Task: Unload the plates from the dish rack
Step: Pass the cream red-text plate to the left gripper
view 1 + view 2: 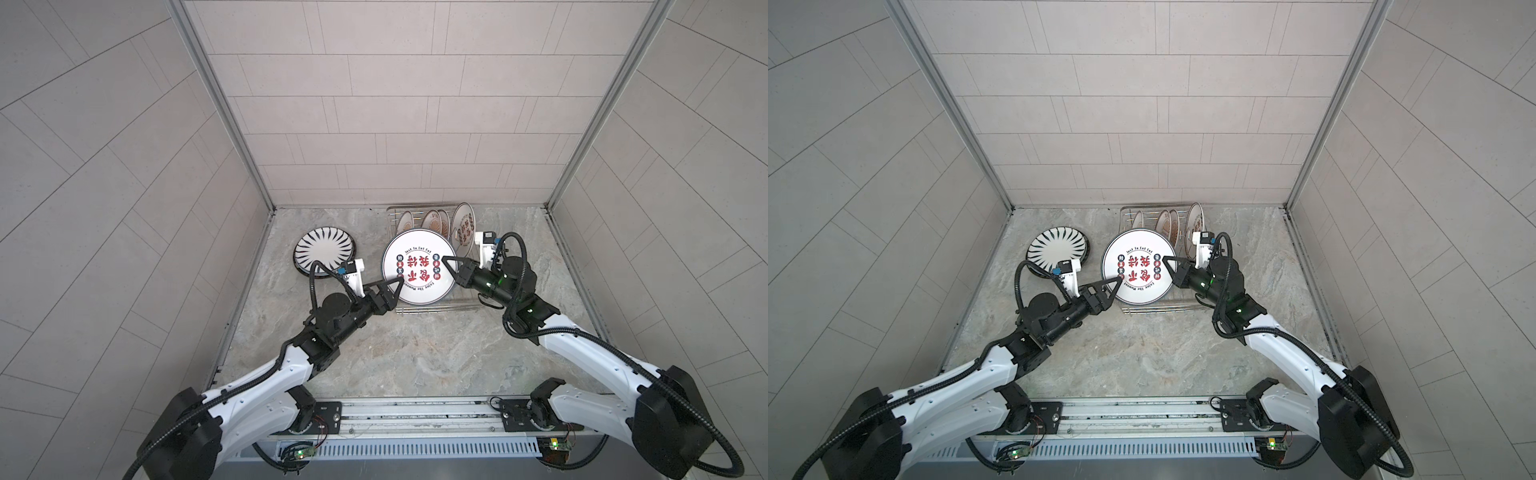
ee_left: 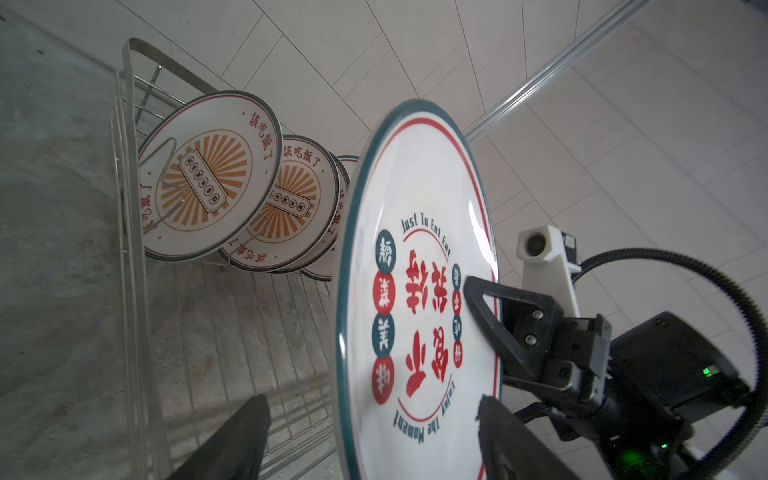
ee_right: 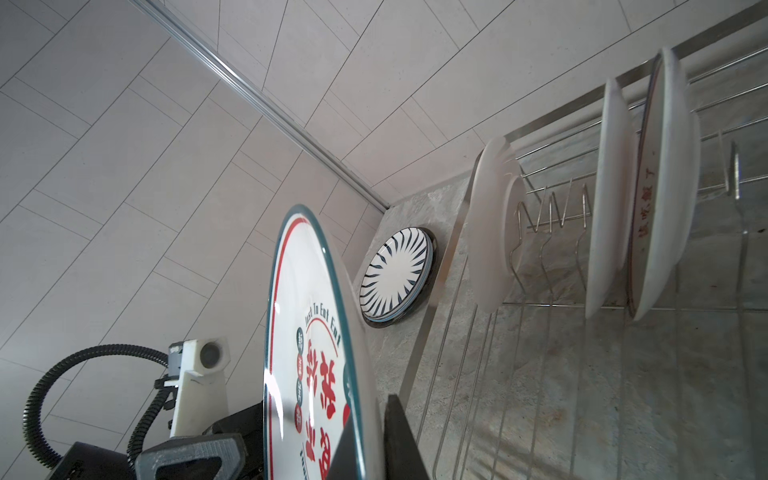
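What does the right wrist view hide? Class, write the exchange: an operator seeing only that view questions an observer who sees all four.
Operator: Is the left gripper gripping the lettered plate?
Observer: Not yet. In the left wrist view its jaws stand apart, one finger on each side of the rim.
Operator: What do the plate faces in the dish rack show?
Observer: Orange sunbursts ringed by red lettering, on the front sunburst plate and the second sunburst plate behind it.

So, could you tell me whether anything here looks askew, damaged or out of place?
Nothing stands out: the right hand grips the lettered plate over the dish rack, and the striped plate lies flat beside it.
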Tool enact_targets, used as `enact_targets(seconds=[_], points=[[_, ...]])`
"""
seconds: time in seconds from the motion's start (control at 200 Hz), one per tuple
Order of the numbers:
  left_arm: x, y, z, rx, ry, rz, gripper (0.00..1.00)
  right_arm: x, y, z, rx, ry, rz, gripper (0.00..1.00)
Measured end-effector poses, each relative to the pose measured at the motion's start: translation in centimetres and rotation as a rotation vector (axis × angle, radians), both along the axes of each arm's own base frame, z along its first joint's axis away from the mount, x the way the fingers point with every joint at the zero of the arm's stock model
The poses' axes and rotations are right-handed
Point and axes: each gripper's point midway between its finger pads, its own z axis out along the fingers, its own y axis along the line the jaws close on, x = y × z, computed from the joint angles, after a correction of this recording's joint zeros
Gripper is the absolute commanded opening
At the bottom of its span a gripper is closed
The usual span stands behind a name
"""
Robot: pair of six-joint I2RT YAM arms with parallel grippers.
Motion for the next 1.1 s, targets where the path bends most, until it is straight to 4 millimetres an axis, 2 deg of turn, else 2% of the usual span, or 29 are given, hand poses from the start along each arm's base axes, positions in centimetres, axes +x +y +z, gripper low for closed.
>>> enact_targets(seconds=[0.065,0.175,0.3,0.425,0.61,0.781,0.961,1.101], points=[[0.2,0.0,0.0,-0.029,0.015,0.005,0.55,0.0,0.2,0.0,0.012,0.004,0.012,0.06],[0.5,0.0,-0.2,-0.052,0.038,0.011,0.41,0.3,0.5,0.0,0.027,0.003,0.029,0.06],[0.6,-0.2,-0.9,-0.068,0.077,0.01,0.27,0.9,0.7,-1.2,0.023,0.034,0.036,0.06],[0.9,-0.4,-1.7,-0.06,0.101,0.014,0.22,1.1,0.8,-2.0,0.014,0.054,0.036,0.06],[1.1,-0.5,-2.4,-0.052,0.122,0.021,0.2,1.1,1.1,-2.4,0.005,0.059,0.04,0.06],[1.4,-0.5,-2.9,-0.071,0.159,0.027,0.12,1.4,1.4,-3.1,-0.006,0.073,0.045,0.08],[1.6,-0.3,-2.3,-0.116,0.167,0.036,0.07,1.7,1.6,-2.5,-0.02,0.051,0.041,0.15],[1.8,-0.4,-2.2,-0.12,0.163,0.036,0.04,1.5,1.8,-3.6,-0.063,0.078,0.036,0.28]])
